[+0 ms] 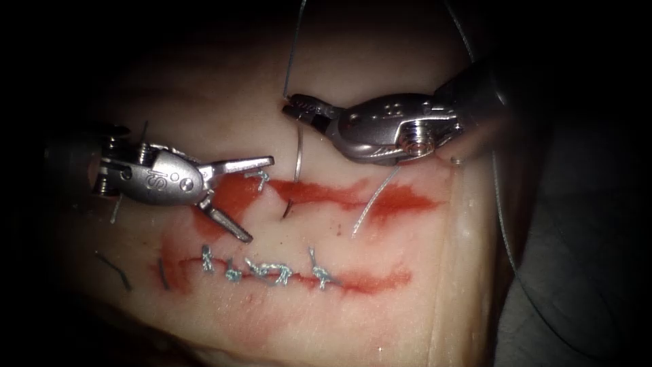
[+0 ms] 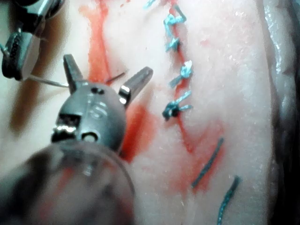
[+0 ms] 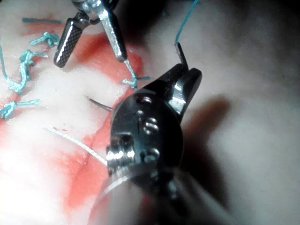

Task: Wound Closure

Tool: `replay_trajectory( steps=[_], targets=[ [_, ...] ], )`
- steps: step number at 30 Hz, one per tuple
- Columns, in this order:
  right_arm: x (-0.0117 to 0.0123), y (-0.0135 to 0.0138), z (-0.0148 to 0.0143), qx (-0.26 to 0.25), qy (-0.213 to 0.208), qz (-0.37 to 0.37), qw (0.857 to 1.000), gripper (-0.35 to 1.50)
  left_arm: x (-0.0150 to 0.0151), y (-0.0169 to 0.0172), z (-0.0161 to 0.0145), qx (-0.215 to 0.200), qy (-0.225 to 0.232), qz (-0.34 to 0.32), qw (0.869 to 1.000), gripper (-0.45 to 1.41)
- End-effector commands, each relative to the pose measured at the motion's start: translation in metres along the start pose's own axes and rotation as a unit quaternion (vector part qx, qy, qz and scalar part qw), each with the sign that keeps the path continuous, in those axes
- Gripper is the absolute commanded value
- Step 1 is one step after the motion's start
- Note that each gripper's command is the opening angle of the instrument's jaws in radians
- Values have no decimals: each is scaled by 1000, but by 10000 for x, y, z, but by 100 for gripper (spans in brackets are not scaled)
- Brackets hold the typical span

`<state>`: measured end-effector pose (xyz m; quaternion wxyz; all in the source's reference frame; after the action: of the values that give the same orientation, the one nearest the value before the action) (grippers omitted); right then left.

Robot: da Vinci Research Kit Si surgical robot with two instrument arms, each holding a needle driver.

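right tool clamps the needle at its thread end, and the tip sticks out of the tissue past the cut. left tool gapes, empty, beside it.

The tissue filled mid-frame, bearing red fluid, knotted stitches at lower centre and loose thread.
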<state>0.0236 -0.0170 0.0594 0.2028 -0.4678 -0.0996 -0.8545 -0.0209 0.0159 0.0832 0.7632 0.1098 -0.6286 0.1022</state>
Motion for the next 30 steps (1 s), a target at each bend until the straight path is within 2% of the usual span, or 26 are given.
replay_trajectory(
  steps=[1,12,18,23,30],
  targets=[
    [-6,1,13,13,-16,-37,999,-35,4,3,6,-1,1,1,1000,66],
    [-12,3,12,21,-24,-51,998,-35,3,2,8,-3,2,1,1000,66],
    [-12,2,12,4,-33,35,999,-35,5,4,8,-14,8,1,1000,64],
    [-12,0,12,-11,-37,73,997,-35,7,4,6,-13,10,22,1000,57],
    [-11,-5,12,-11,-37,115,993,-35,7,4,6,-13,11,37,999,59]
  ],
)
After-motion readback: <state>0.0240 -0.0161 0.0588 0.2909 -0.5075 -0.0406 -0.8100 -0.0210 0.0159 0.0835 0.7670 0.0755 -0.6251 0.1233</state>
